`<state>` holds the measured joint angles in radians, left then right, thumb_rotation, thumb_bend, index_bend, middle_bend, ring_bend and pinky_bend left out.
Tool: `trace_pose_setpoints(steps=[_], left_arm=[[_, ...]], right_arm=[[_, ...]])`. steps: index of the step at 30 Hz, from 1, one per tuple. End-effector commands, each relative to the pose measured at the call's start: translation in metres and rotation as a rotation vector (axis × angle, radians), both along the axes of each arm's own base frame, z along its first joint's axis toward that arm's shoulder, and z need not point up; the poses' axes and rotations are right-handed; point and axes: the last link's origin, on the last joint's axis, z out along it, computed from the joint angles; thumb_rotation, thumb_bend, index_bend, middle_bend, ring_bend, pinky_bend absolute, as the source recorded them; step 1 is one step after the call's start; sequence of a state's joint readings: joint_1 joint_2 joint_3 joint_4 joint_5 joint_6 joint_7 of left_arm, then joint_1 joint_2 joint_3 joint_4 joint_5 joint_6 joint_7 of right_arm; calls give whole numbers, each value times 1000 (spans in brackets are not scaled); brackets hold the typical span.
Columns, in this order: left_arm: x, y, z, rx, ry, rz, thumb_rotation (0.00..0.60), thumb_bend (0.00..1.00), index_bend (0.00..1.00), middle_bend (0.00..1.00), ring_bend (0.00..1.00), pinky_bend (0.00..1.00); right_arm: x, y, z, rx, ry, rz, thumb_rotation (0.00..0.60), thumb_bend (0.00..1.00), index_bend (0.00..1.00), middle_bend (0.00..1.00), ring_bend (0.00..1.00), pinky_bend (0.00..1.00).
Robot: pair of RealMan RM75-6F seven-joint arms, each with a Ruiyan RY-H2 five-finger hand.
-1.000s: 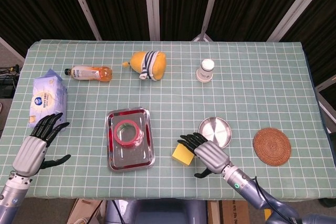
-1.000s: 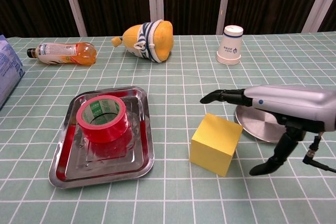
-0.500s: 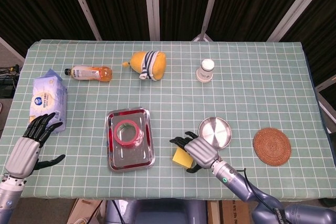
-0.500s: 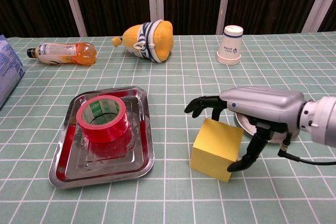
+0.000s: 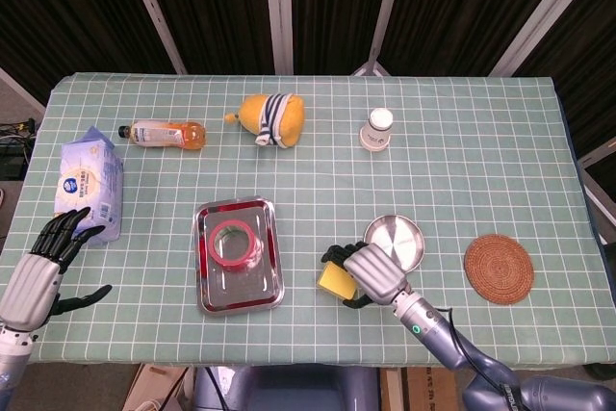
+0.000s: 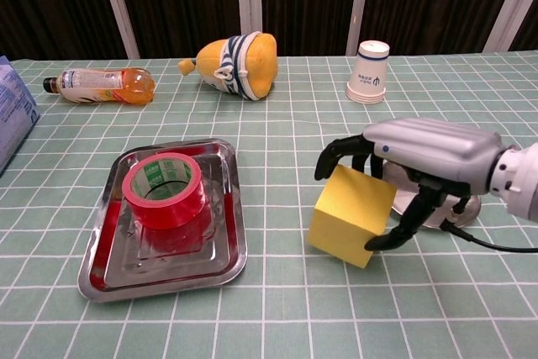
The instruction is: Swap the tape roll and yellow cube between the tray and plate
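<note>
The yellow cube (image 6: pixel 349 214) (image 5: pixel 336 280) is tilted just above the tablecloth between tray and plate. My right hand (image 6: pixel 420 161) (image 5: pixel 371 272) grips it, fingers curled over its top and thumb under its right side. The red tape roll (image 6: pixel 164 187) (image 5: pixel 236 242) lies in the steel tray (image 6: pixel 109 266) (image 5: pixel 209 292). The round steel plate (image 5: pixel 404 238) (image 6: pixel 466 206) sits just behind the right hand, mostly hidden by it in the chest view. My left hand (image 5: pixel 37 271) hangs open at the table's front left edge, holding nothing.
At the back lie a juice bottle (image 5: pixel 166 132), a yellow plush toy (image 5: pixel 272 118) and an upturned paper cup (image 5: pixel 377 129). A blue-white packet (image 5: pixel 89 183) lies at the left edge. A woven coaster (image 5: pixel 498 269) sits right of the plate.
My right hand has closed its fingers and thumb around the yellow cube and tipped it up. My left hand has drawn back toward the front left corner.
</note>
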<state>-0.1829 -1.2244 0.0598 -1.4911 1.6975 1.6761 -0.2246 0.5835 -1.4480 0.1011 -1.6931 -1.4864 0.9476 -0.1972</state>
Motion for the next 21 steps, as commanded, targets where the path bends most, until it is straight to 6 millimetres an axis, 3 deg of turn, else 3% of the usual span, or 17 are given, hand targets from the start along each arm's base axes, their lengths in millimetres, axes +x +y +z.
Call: trace_pose_setpoints(steps=[1,10,21], left_arm=[[2,1,-2,-1,-4,-3,600,5,192,25,0,79],[2,1,-4,18,7,-2,600,5,200,27,0,79],[2,0,-4,34,20,6,600,5,198,27,0,79]], right_arm=[[-2,-6,16,-38,-15,-12,600,333,307,302,504,415],[-36,-36,53,-94,82,-132,600,333,307,302,496,396],[-73,-55,54,-83,151,-223,600,329,281,271,381,260]])
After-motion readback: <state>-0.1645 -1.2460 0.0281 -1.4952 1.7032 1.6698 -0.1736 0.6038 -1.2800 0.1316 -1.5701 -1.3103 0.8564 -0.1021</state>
